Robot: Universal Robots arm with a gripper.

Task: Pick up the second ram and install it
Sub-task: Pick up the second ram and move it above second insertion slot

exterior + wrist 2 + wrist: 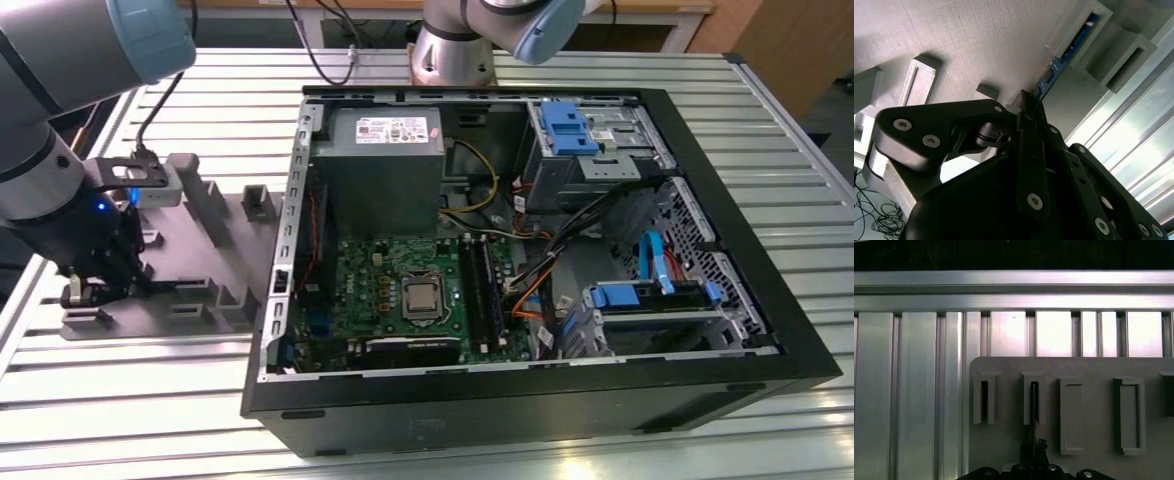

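The second ram (pixel 1066 52) is a thin blue-green stick standing on edge in a slotted block of the grey holder tray (pixel 200 225). In the first wrist view I see the ram (pixel 1033 407) edge-on, with one end in a slot of the tray (pixel 1094 367). My gripper (pixel 1030 100) is shut on the ram's near end, low over the tray (pixel 954 45). In the exterior view the gripper (pixel 100 292) sits at the tray's near corner, on that view's left, and the ram shows as a dark strip to the right of the fingers. The black fingers (pixel 1035 450) pinch the stick from both sides.
An open black computer case (pixel 747 330) lies on the slatted aluminium table (pixel 801 170) to the exterior view's right of the tray. Inside it are the green motherboard (pixel 387 285), black memory slots (pixel 483 295), a grey power supply (pixel 380 170), cables and blue drive brackets (pixel 567 125).
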